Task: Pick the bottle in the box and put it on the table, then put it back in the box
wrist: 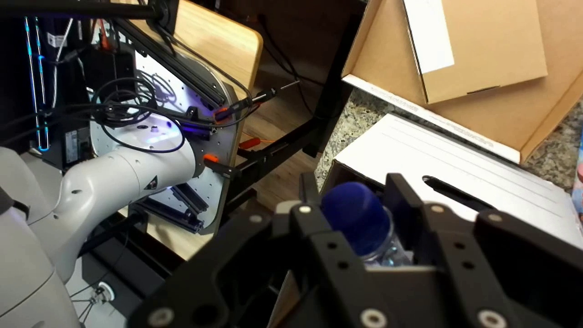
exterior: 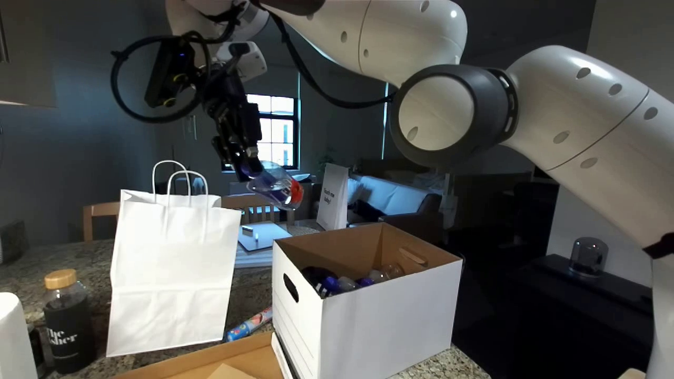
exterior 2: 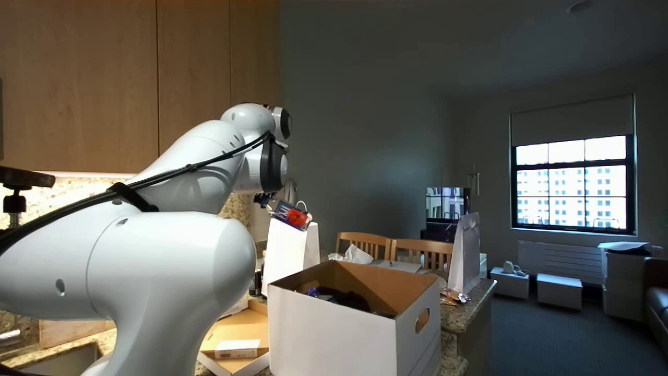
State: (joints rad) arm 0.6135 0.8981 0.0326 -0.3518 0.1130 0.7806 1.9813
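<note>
The gripper [wrist: 355,189] is clamped on the bottle [exterior: 271,185], which hangs tilted in the air, higher than the rim of the box [exterior: 389,326]. The wrist view gives the bottle's blue cap [wrist: 353,214] between the fingers [wrist: 403,200]; its red patch [exterior 2: 296,217] shows in both exterior views. In an exterior view a printed tube [exterior: 250,323] lies just beside the box, and the wrist view catches a sliver of it. A foil packet [exterior 2: 454,297] shows right of the box in an exterior view. The wrist view looks down on the wooden table [wrist: 223,41], across a strip of floor [wrist: 287,177] from the box.
</note>
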